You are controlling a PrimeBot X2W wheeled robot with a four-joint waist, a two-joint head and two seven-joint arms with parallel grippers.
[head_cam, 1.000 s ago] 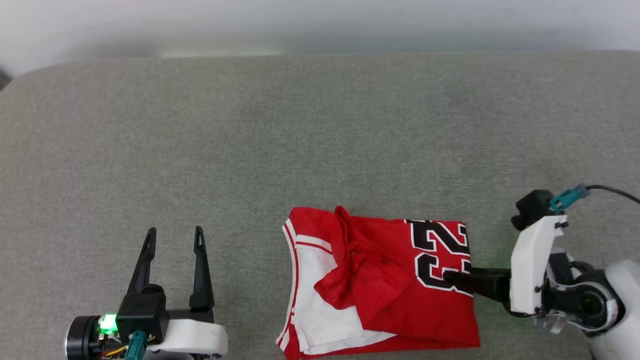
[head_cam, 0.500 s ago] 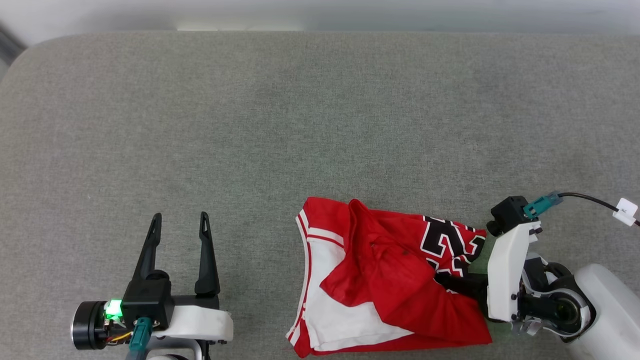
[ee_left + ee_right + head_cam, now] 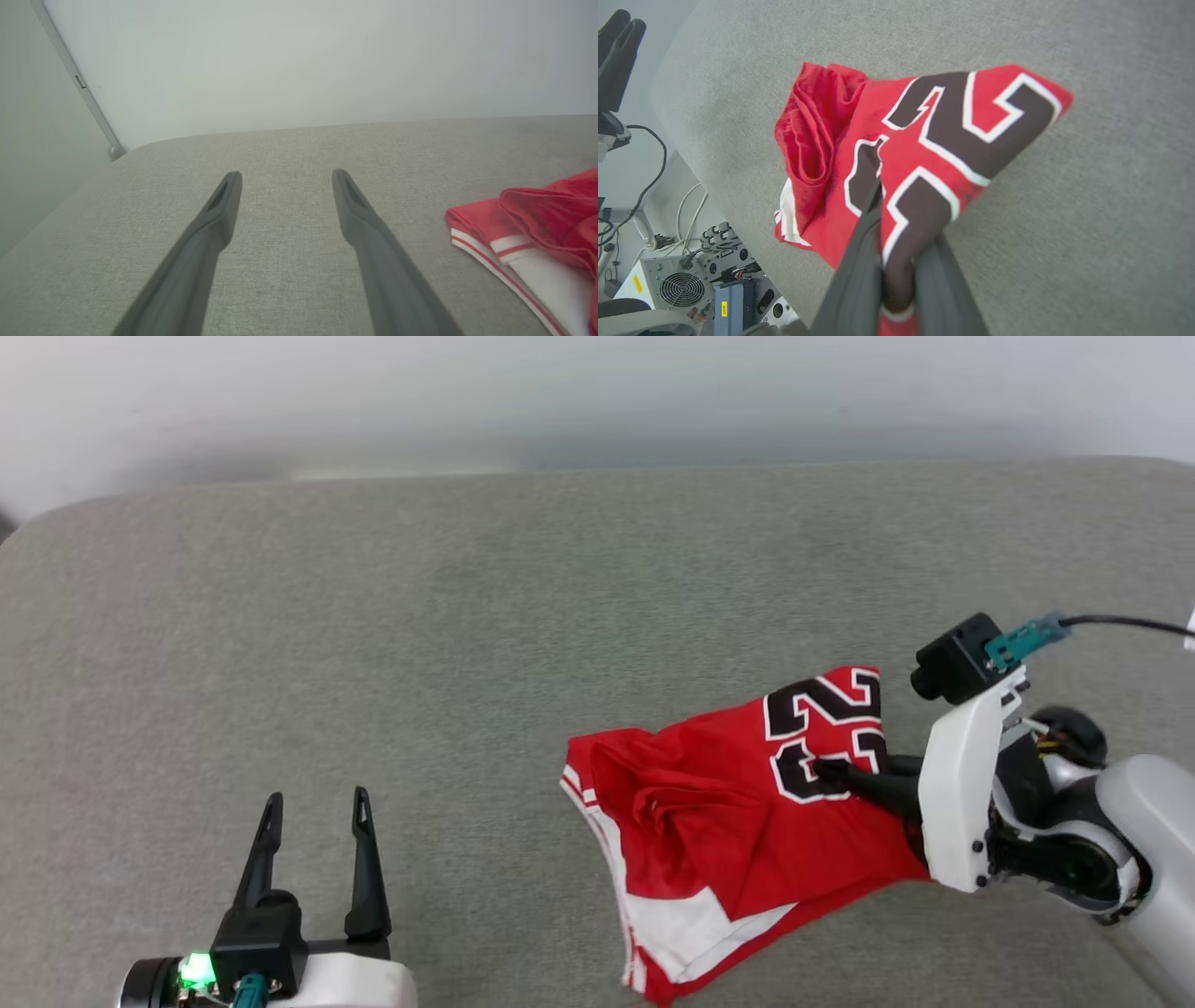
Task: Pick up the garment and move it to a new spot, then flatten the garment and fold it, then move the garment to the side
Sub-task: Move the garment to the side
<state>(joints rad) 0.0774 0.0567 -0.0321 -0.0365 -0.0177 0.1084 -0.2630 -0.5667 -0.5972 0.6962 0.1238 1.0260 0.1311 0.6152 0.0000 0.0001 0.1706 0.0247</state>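
Right gripper (image 3: pixel 823 769) is pinching the crumpled red jersey (image 3: pixel 709 803) at its black numerals over nubby gray upholstery (image 3: pixel 373 616); left gripper (image 3: pixel 316 796) is gaping, empty.

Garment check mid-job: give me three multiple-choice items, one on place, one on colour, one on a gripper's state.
1. Where is the garment relative to the left gripper?
A) to its right, apart
B) between its fingers
C) draped over it

2. What colour are the numerals?
A) white, black-edged
B) black, white-edged
C) blue

3. The right gripper is:
A) open above the cloth
B) shut on nothing
C) shut on the garment

Answers:
1 A: bare grey cushion lies between the two.
2 B: the "23" shows black with a white edge in the right wrist view.
3 C: its fingers pinch the cloth at the numerals.
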